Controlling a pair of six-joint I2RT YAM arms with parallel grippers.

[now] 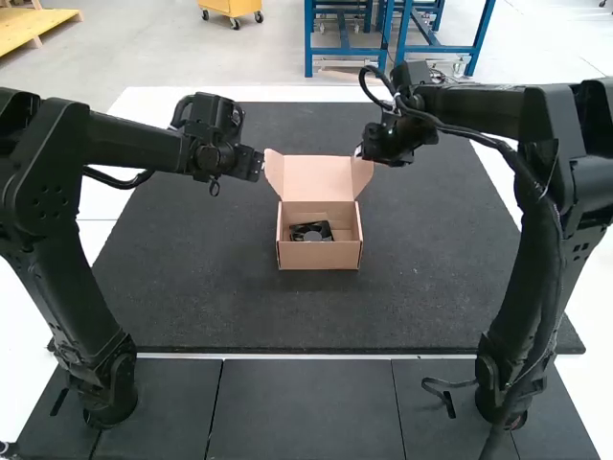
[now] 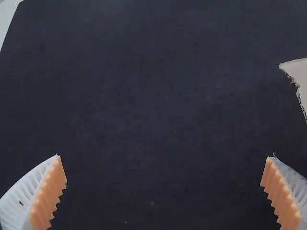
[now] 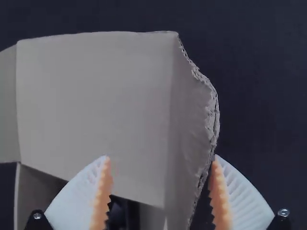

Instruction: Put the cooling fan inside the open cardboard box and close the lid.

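Observation:
The small cardboard box (image 1: 319,246) stands at the middle of the black mat with its lid (image 1: 316,177) upright at the far side. The black cooling fan (image 1: 311,231) lies inside it. My left gripper (image 1: 253,165) hovers just beside the lid's left flap; in its wrist view the gripper (image 2: 163,191) is wide open over bare mat, with a corner of cardboard (image 2: 296,73) at the edge. My right gripper (image 1: 370,151) is at the lid's right flap. In the right wrist view the gripper (image 3: 158,191) stands partly open, straddling the lid's flap (image 3: 192,120).
The black mat (image 1: 172,278) covers most of the white table (image 1: 134,96). Open mat lies in front of the box and to both sides. Both arms reach in from the sides at the box's far end.

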